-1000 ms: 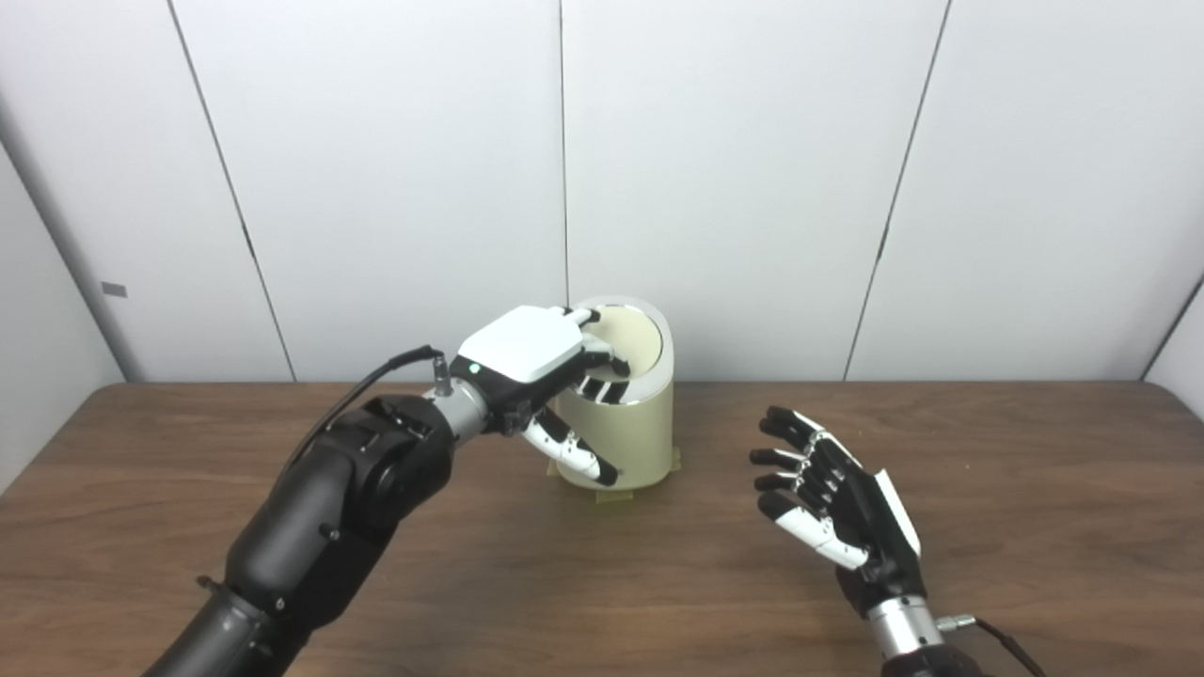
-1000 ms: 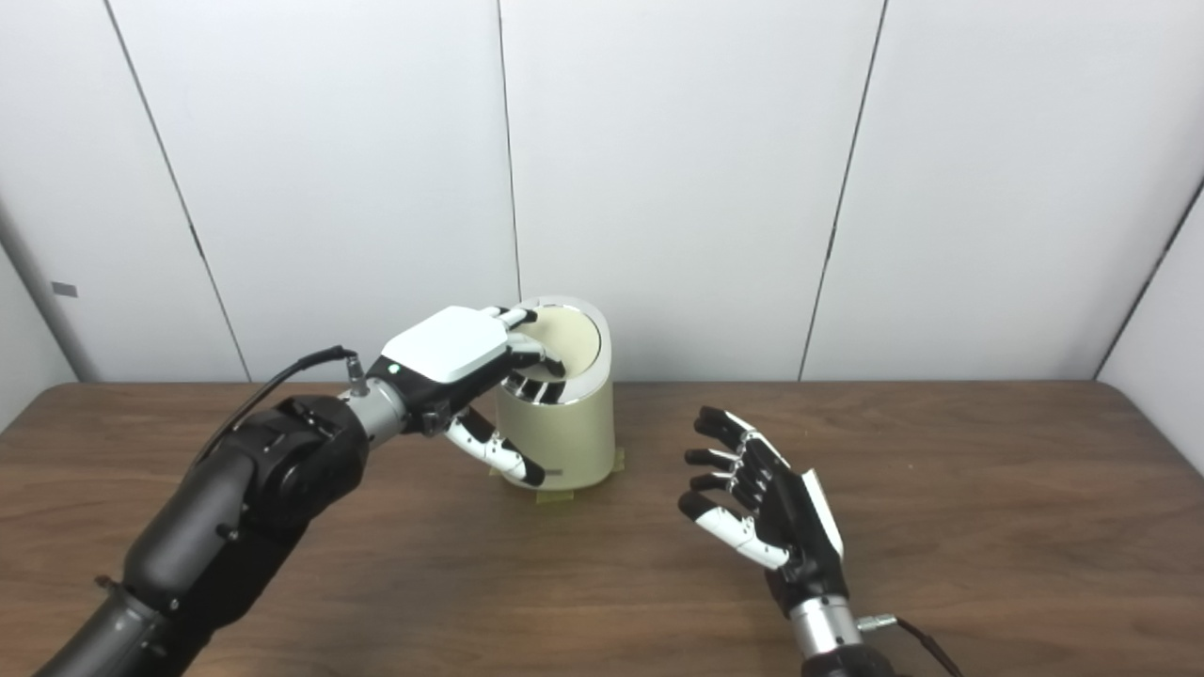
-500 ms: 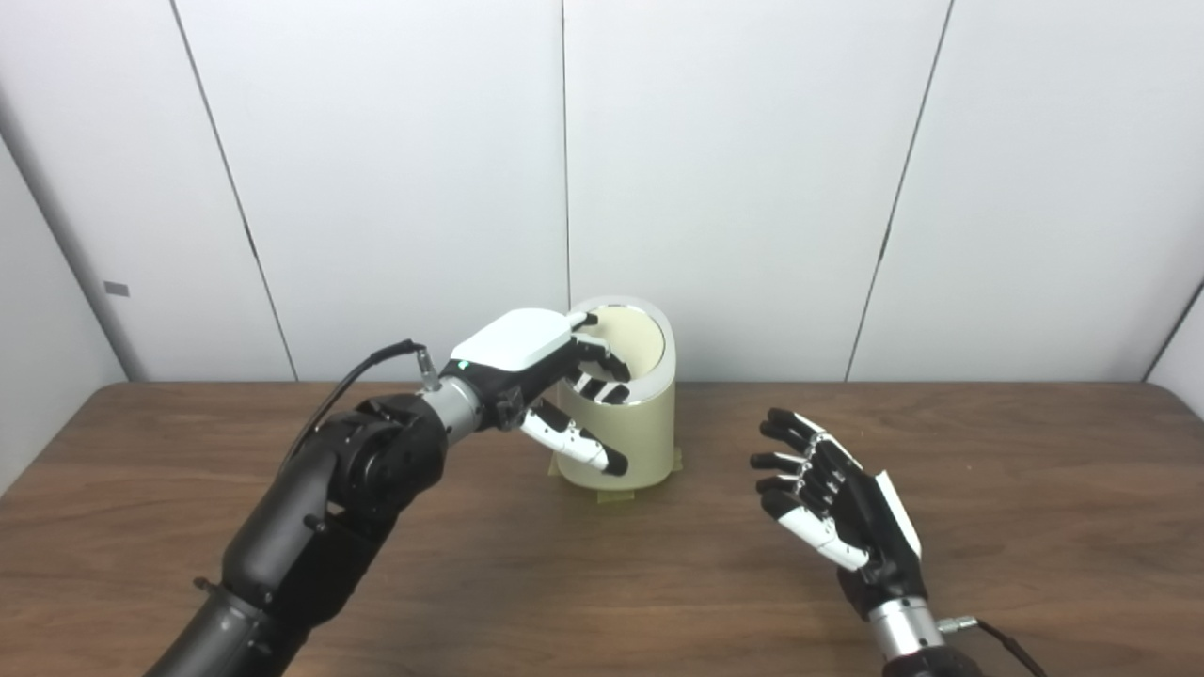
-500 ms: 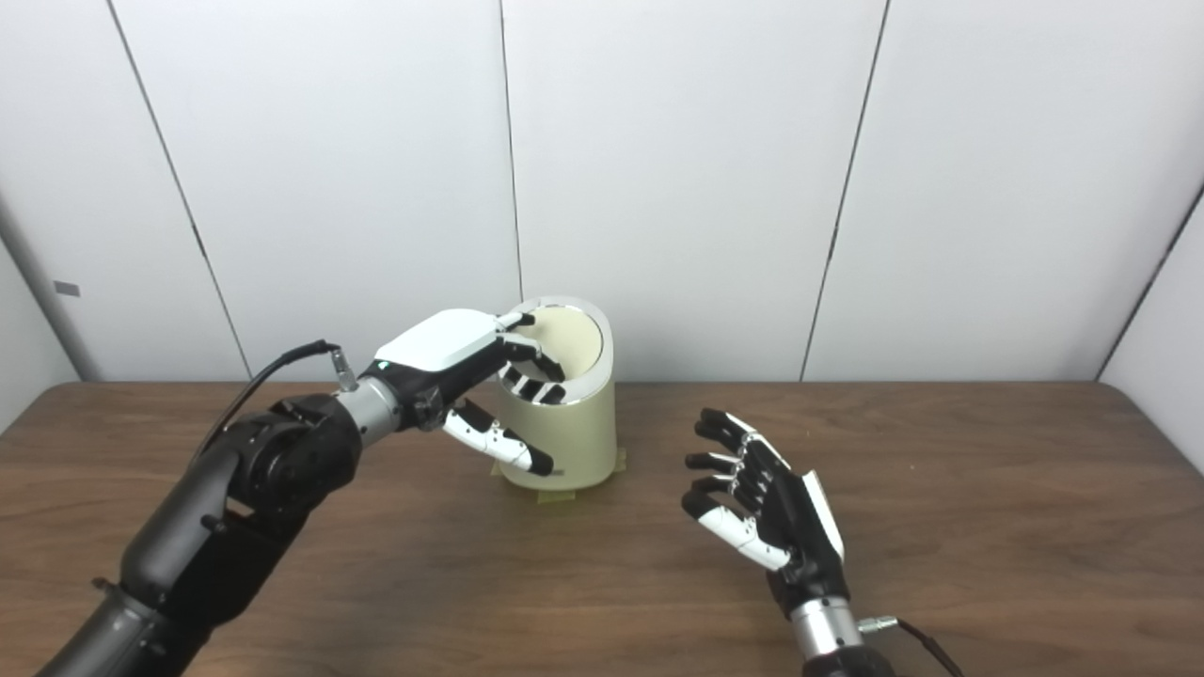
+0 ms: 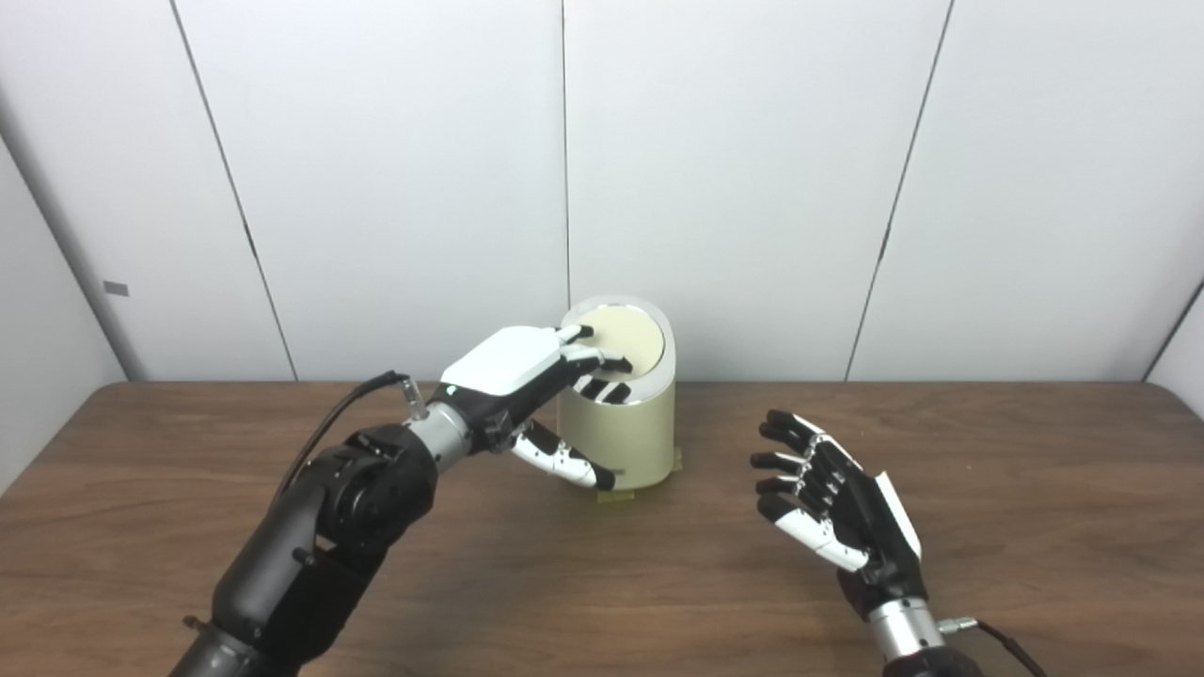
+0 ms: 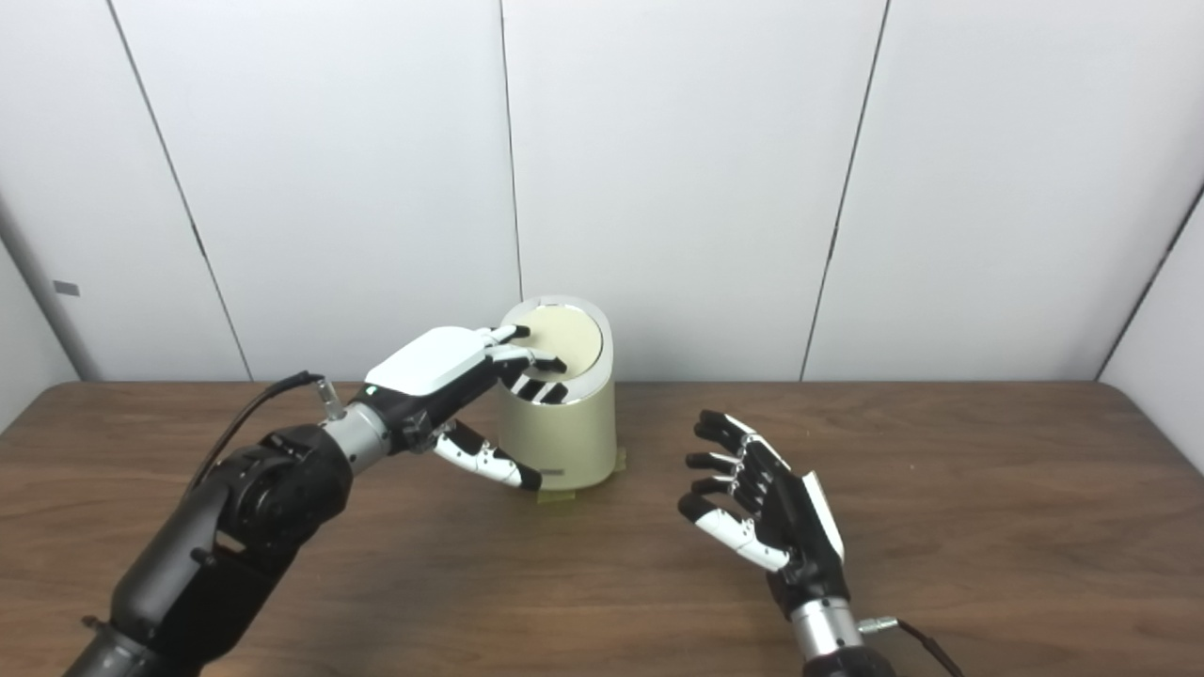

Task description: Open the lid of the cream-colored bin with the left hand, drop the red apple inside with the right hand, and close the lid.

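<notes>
The cream-colored bin (image 5: 621, 428) stands at the back middle of the table, close to the wall. Its round lid (image 5: 632, 338) lies level inside a shiny rim. My left hand (image 5: 513, 362) reaches in from the left with its fingers spread; the fingertips (image 5: 602, 362) rest on the near left edge of the lid, and the thumb hangs in front of the bin's wall. It holds nothing. My right hand (image 5: 842, 512) hovers open to the right of the bin, palm turned left, empty. No red apple shows in either view.
The brown wooden table (image 5: 602, 583) runs out to both sides. White wall panels rise right behind the bin. Bits of tape (image 5: 616, 496) show at the bin's base. A black cable trails from my left wrist (image 5: 353, 404).
The lid, tilted into the bin before, now lies level. My left hand has stayed at the bin, with its fingers straighter, resting on the lid. The right hand has stayed still.
</notes>
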